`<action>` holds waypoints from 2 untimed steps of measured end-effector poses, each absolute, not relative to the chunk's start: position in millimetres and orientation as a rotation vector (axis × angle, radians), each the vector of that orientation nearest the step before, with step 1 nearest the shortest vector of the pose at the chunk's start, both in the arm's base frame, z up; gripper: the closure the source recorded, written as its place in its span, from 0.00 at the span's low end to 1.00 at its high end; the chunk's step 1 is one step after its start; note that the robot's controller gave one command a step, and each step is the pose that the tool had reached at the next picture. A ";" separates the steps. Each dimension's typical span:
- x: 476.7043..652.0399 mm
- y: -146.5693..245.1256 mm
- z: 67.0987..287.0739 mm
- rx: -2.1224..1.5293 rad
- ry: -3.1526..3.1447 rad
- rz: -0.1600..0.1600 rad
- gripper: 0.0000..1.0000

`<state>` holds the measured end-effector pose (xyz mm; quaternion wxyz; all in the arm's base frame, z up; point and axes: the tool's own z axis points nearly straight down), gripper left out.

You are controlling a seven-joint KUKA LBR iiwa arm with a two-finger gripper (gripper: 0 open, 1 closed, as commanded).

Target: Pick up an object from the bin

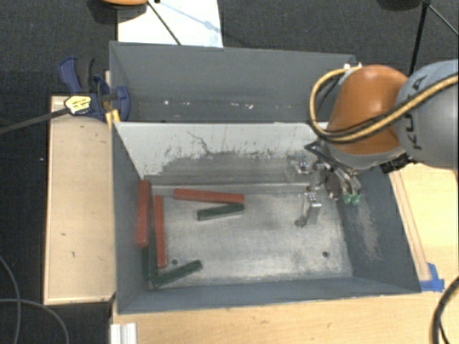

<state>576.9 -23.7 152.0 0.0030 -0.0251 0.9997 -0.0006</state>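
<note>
Several sticks lie in the grey bin [215, 77], all in its left half & centre. The gripper [308, 213] hangs at approx 3 o'clock of the floor, over bare scuffed metal, well apart from every stick. Claw state: can't tell (its metal parts overlap from this angle), and nothing is seen pinched in it. The orange cover [362, 110] w/ yellow-black cables sits above it on the arm, which comes in from 3 o'clock.

Nearest things, toward 9 o'clock of the gripper: a long red stick [208, 196] lying crosswise near centre, & a short green stick [220, 211] just beside it at 5 o'clock (touching or not, can't tell).

By the wall at 9 o'clock, an outer red stick [144, 212] and an inner red stick [159, 231] run side by side. In the 7 o'clock corner lies a dark green stick [174, 272], tilted.
</note>
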 end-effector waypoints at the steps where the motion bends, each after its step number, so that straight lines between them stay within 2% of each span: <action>1: 559.4 -4.1 88.9 -0.340 3.117 0.002 0.00; 2: 566.6 14.5 77.7 -0.292 3.134 0.002 0.00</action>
